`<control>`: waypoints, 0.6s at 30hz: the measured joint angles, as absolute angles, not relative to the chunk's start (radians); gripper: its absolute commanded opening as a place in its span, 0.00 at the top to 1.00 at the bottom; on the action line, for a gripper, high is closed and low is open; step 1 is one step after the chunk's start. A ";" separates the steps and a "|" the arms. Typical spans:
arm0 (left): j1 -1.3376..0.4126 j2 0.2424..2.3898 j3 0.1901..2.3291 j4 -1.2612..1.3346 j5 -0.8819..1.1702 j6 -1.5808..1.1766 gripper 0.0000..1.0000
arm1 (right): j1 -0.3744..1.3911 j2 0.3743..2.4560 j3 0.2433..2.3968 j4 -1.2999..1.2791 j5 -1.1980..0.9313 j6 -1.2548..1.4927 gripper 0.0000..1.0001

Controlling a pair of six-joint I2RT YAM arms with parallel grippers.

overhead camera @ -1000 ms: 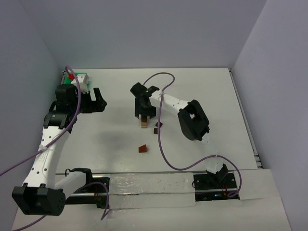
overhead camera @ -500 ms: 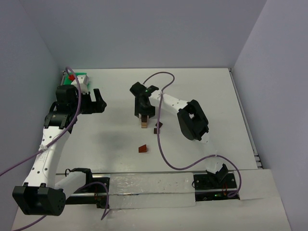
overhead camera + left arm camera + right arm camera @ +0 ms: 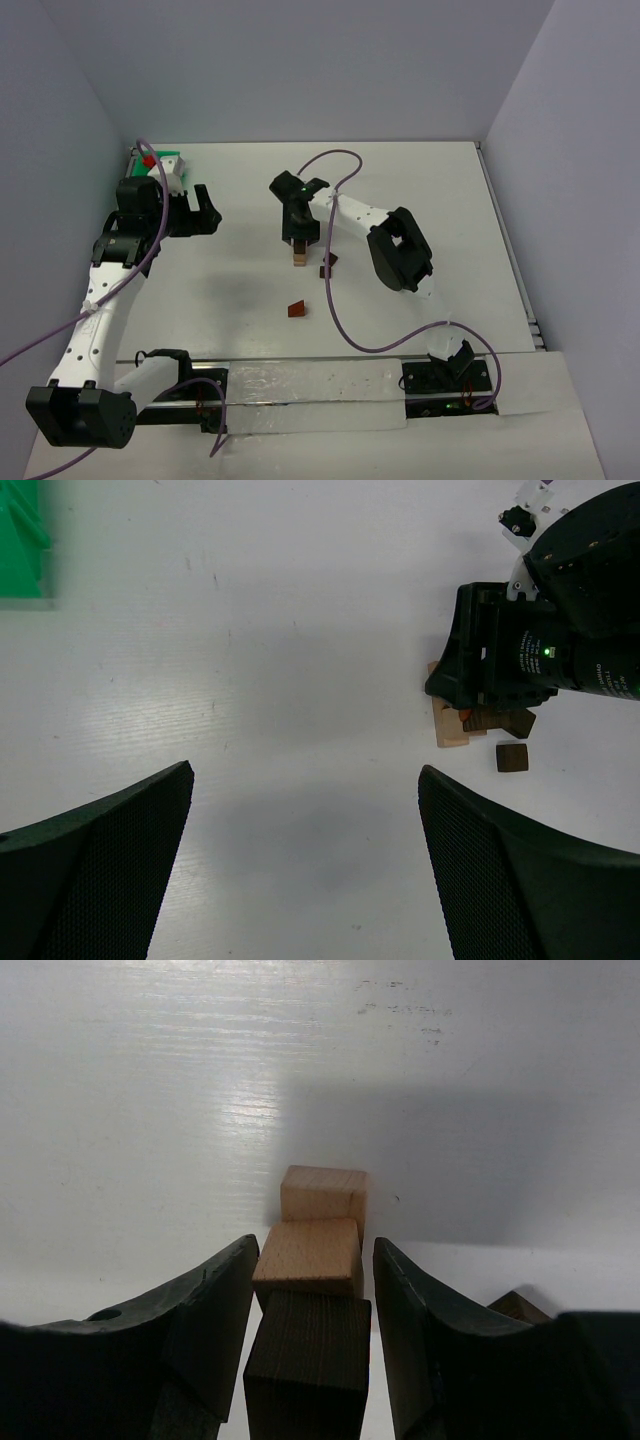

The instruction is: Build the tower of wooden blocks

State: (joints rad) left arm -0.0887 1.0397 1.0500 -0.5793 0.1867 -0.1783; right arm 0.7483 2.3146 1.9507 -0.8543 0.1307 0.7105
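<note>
Right wrist view: the right gripper [image 3: 317, 1250] has its jaws close on either side of a dark brown block [image 3: 305, 1370]. A sliver of gap shows on one side, so I cannot tell whether the block is clamped or just let go. Directly past it sit two light tan blocks [image 3: 308, 1255]; this view does not settle whether they are stacked or set one behind the other. Together they make the wood block tower [image 3: 298, 259], which stands right under this gripper.

The pieces look light, rigid and smooth-faced, so they are easy to pinch but easily knocked over. They are best taken squarely on two opposite flat sides, with little squeeze.

Just right of the tower lies a loose dark block [image 3: 511, 757]. A reddish-brown wedge [image 3: 297, 309] lies near the tower on its near side, and its parallel faces, not its slope, are probably the place to grip.

The left gripper [image 3: 305, 772] is spread wide with nothing in it, well left of the tower. The green tray [image 3: 20, 540] is farther left again. Its visible corner is bare, and in the top view a red piece [image 3: 149, 158] sits at it, though I cannot tell whether it lies inside.
</note>
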 measured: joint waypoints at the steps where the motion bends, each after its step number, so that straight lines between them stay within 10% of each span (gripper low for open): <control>1: -0.089 1.040 1.049 -0.579 0.187 -0.178 0.01 | 0.748 2.315 1.951 -0.854 0.131 0.710 0.43; 18: -0.085 1.040 1.044 -0.579 0.187 -0.178 0.01 | 0.748 2.315 1.951 -0.854 0.130 0.710 0.51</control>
State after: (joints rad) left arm -0.0849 1.0397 1.0435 -0.5789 0.1871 -0.1780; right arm 0.7483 2.3150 1.9511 -0.8543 0.1303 0.7105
